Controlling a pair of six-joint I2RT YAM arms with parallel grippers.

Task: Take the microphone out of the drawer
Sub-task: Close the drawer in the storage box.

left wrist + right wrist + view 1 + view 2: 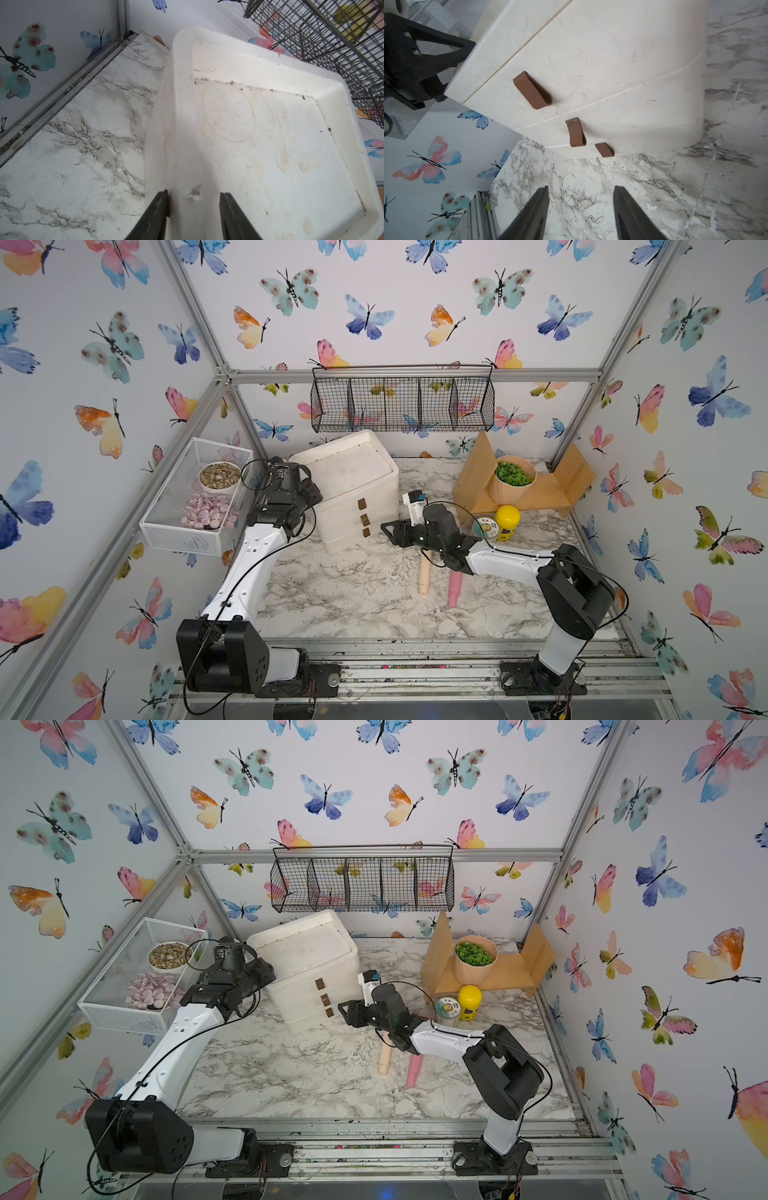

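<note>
The microphone cannot be made out in any view, so I cannot tell where it lies. All three drawers (602, 68) of the chest (349, 472) stand closed. The right gripper (580, 189) hovers just ahead of their fronts, well above the table (353, 597). Its jaws are spread with nothing between them, and it faces the brown loop handles (576, 133) without touching any; the top handle is nearest. Behind this gripper, under its arm, lie a beige stick (424, 578) and a pink stick (455, 589). They are side by side and apart, with their far ends hidden by the arm. On the other side of the chest, the left gripper (194, 193) clamps the raised top rim, one finger (160, 207) on the outer wall and the other inside the tray-like top.
</note>
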